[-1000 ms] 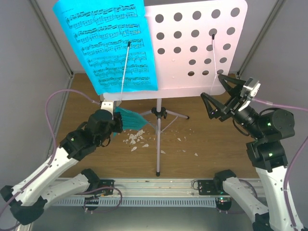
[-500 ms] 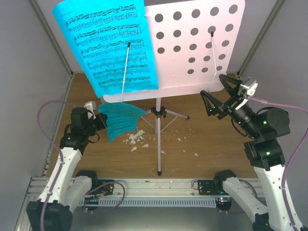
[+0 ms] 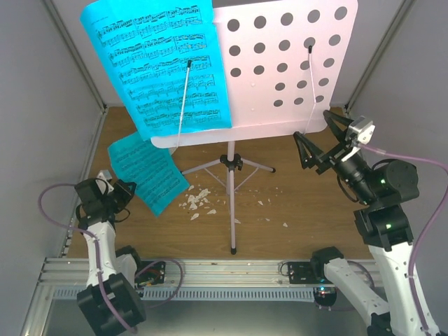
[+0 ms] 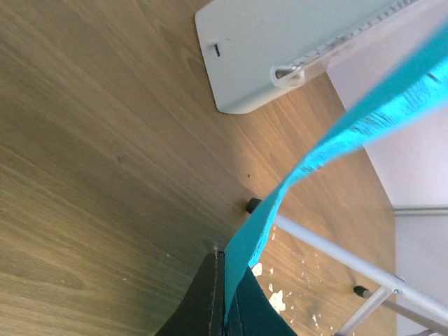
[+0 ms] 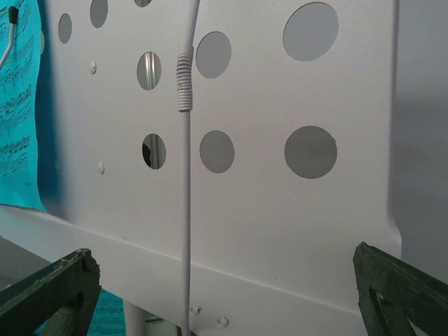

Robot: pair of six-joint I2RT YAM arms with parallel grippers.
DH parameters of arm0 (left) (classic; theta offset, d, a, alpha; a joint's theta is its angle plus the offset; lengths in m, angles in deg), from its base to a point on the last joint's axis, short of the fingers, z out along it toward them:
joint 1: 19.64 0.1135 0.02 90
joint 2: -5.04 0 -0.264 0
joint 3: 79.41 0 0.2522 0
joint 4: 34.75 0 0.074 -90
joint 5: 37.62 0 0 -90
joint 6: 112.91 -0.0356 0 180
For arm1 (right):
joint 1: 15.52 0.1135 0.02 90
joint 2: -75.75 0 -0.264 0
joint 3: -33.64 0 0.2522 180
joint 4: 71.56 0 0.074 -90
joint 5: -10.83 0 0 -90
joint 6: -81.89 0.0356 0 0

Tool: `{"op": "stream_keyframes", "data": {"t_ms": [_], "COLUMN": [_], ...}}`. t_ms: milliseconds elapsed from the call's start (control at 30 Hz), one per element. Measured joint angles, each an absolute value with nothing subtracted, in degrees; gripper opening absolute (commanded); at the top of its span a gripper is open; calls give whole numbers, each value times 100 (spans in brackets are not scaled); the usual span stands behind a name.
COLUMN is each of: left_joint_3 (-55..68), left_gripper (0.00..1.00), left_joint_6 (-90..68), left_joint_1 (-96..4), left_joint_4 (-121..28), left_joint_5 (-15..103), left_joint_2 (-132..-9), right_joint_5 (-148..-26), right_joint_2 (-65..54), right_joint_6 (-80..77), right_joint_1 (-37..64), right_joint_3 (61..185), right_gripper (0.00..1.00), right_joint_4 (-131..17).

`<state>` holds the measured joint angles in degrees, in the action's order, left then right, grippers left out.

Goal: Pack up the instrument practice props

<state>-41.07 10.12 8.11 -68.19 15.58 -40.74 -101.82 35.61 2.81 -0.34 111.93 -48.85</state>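
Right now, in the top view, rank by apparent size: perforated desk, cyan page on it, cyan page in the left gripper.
1. perforated desk
2. cyan page on the desk
3. held cyan page, though farther from the camera

Small white crumbs [image 3: 198,201] on brown wooden tabletop [image 3: 311,210], grey walls [image 3: 35,105] alongside.

Overhead top view, close wrist views, all apparently sharing stand [image 3: 266,124]

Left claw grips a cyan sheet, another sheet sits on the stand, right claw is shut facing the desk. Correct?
One slip: the right claw is open, not shut, as the right wrist view shows, facing the desk. The left claw does grip a cyan sheet; another sheet sits on the stand.
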Motion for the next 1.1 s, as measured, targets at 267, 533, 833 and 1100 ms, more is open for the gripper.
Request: {"op": "stream_keyframes", "data": {"t_ms": [267, 533, 833, 1100], "left_joint_3": [-4151, -4190, -4190, -3950], "left_gripper": [0, 0, 38, 90], "left_joint_6": [940, 897, 838, 796], "left_joint_1": [1285, 1591, 1869, 2103], "left_joint_4": [-6710, -6684, -6638, -6681], "left_joint_5": [1307, 1267, 1001, 618], "left_joint_2": [-4159, -4341, -4430, -4590], "right_joint_5": [-9987, -9869, -9856, -9828], "right_joint_2": [3935, 4097, 4169, 4219], "right_joint_6": [263, 263, 263, 331], "right_joint_1": [-34, -34, -34, -34], "right_joint_3": [10892, 10813, 10793, 10780], "right_gripper": [100, 100, 100, 100], "right_joint_4": [-4924, -4885, -4878, -4883]}}
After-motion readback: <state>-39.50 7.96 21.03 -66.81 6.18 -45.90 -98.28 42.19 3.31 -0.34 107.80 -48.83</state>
